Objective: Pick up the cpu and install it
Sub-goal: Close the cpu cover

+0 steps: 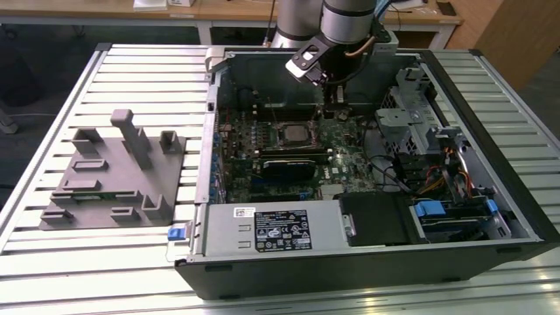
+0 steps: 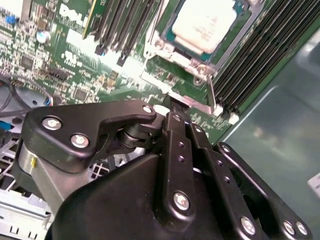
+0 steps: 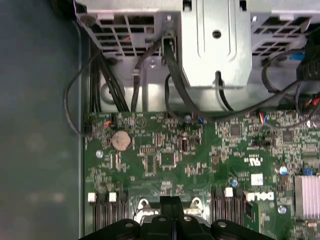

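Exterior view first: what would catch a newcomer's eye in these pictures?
The open computer case on the slatted table, with the robot arm down inside it. In the second wrist view, the silvery cpu lies in its socket on the green board. A grey holder sits at the exterior view's left.

A slatted metal table (image 1: 88,275) holds an open computer case (image 1: 368,266) and (at the exterior view's left) a grey fixture (image 1: 105,190).

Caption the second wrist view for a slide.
The shut gripper close beside the socket on the motherboard, with the cpu lying in that socket.
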Controlling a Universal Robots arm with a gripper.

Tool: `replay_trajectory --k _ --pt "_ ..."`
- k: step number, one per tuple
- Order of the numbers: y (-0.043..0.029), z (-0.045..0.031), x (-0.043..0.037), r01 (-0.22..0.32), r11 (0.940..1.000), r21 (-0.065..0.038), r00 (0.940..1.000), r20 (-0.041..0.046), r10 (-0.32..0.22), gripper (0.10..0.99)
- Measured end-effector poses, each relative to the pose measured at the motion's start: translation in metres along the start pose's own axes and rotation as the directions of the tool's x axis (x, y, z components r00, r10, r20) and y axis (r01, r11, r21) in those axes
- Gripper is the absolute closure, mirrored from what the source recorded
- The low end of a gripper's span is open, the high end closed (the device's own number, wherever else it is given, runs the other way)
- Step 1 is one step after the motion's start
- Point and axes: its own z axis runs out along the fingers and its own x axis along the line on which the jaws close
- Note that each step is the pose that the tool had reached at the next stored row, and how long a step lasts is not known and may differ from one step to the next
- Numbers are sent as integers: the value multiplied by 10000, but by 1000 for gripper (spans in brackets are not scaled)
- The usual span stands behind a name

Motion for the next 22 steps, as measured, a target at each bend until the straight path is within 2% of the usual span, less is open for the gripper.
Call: replay_trajectory --k 5,22 --pt "-97 0 -3 0 10000 -1 10000 -1 0 980" --pt "-244 40 -58 0 10000 0 10000 3 0 980"
